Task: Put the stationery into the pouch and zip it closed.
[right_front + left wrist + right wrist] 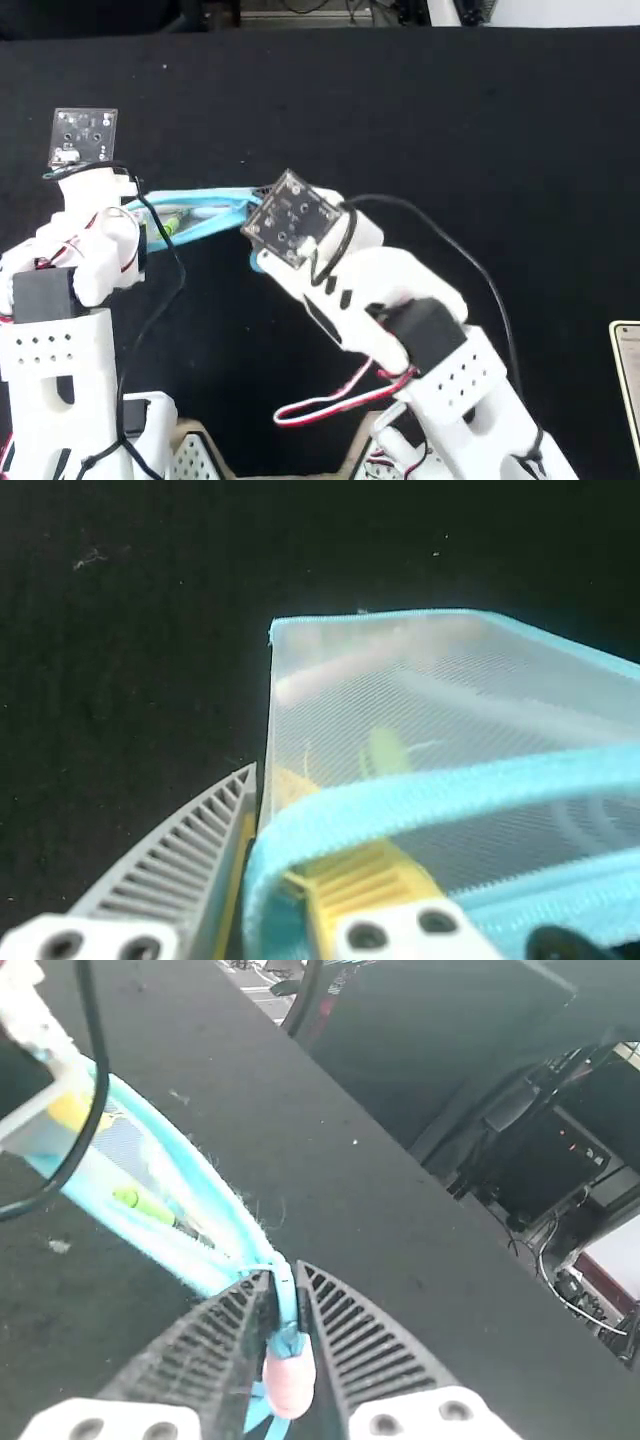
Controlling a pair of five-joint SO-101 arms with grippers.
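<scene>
Blue mesh pouch [450, 710] holds a green pen [140, 1200]; left jaws clamp its end, right jaws its zipper tab [288, 1375].

The whole table is covered in a black cloth [450, 120], and it's picked up a few pale specks of lint [60, 1246] here and there. Over at the right edge of the high view there's a pale card with a dark border [628, 380], lying flat and cut off by the frame. Past the table's far edge it's dark gear and cables [530, 1140], plus a white surface [560, 10] in the corner.
</scene>
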